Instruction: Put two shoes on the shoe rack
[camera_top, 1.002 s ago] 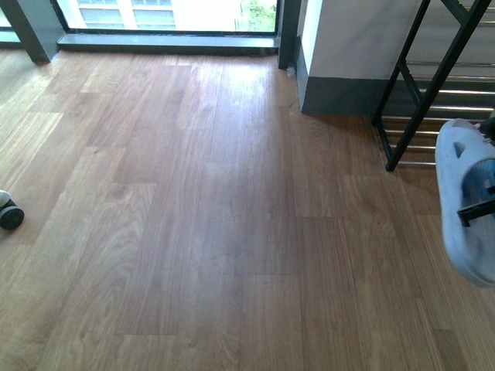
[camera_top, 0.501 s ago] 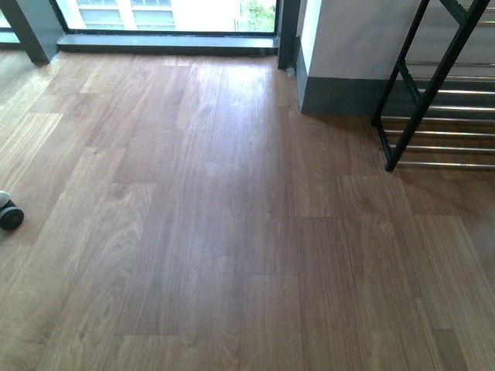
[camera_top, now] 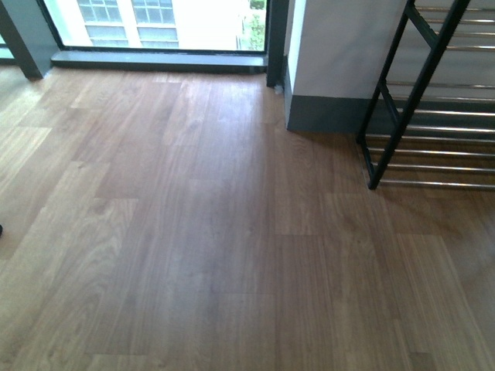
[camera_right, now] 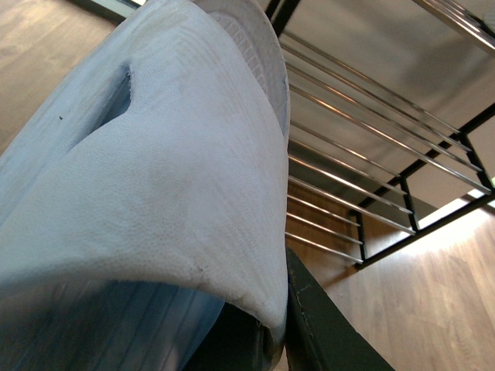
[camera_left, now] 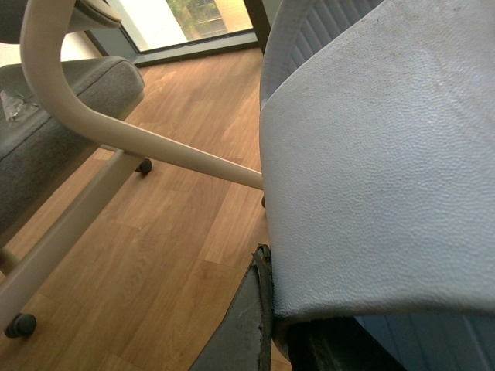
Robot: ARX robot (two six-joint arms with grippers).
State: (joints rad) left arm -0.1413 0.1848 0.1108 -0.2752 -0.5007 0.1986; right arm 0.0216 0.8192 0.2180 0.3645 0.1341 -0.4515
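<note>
Left slide (camera_left: 379, 154): pale blue, hanging from my left arm. Its pebbled strap fills the left wrist view, and it is off the floor so I can carry it across.
Left gripper (camera_left: 280, 334): clamped on the strap's lower edge, with dark fingers showing on either side. I took the strap because it is the only thin part to pinch.
Chair (camera_left: 104, 81): grey cushion on a cream tube frame with castors, just beside that slide. I judge this arm is well apart from the rack.
Floor (camera_top: 193, 232): brown wood planks. The front view shows no shoes on it and neither of my arms.
Right slide (camera_right: 155, 170): same pale blue, sole edge up, held high with chrome bars close behind it.
Right gripper (camera_right: 267, 336): pinched shut on the strap's edge, so the shoe dangles free below.
Shoe rack (camera_top: 411, 108): black frame with thin chrome bars, at the right by the wall. No shoes lie on the shelves I can see.
Stage: I judge both shoes are picked up and neither is placed. The right one looks closest to going on.
Risk: the bars are thin, so a tilted slide could slip between them.
</note>
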